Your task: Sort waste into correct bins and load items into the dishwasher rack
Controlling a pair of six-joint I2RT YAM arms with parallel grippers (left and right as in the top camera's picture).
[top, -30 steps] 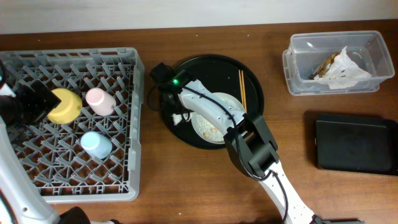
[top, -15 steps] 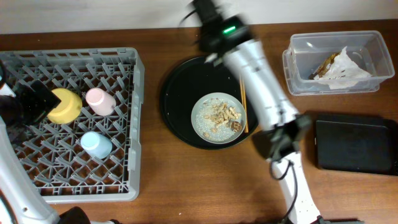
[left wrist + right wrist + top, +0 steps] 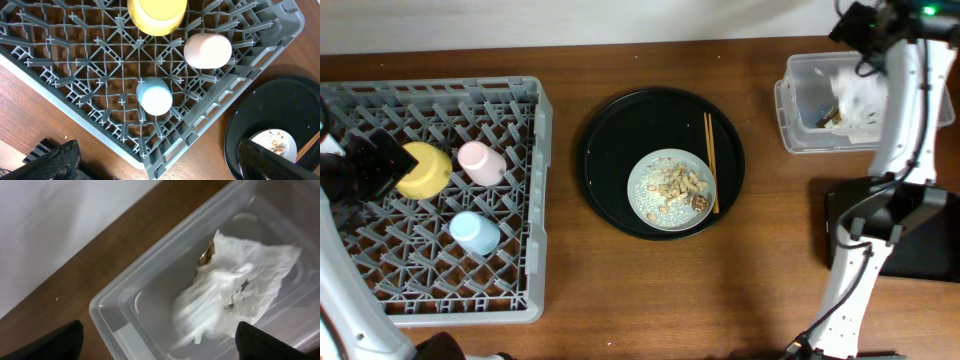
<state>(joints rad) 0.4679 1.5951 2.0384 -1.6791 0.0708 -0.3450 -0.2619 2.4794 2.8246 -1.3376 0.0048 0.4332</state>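
Note:
The grey dishwasher rack (image 3: 430, 290) on the left holds a yellow bowl (image 3: 424, 169), a pink cup (image 3: 480, 162) and a light-blue cup (image 3: 475, 233). My left gripper (image 3: 160, 167) hangs open above the rack's corner (image 3: 165, 160), holding nothing. A speckled plate (image 3: 655, 205) with food scraps (image 3: 678, 185) sits on the round black tray, chopsticks (image 3: 710, 160) beside it. My right gripper (image 3: 160, 347) is open above the clear tub (image 3: 125, 330). In the tub lie a blurred white napkin (image 3: 235, 297) and a brown wrapper (image 3: 206, 255).
The round black tray (image 3: 610, 130) lies mid-table. The flat black container (image 3: 920, 250) sits at the right, partly covered by my right arm (image 3: 900, 110). Bare wood shows between rack, tray and bins. A white wall runs behind the tub.
My right arm swung from the left side of the round tray up to the clear tub, and its jaws opened. A white napkin now lies blurred in the tub. The left arm stayed still.

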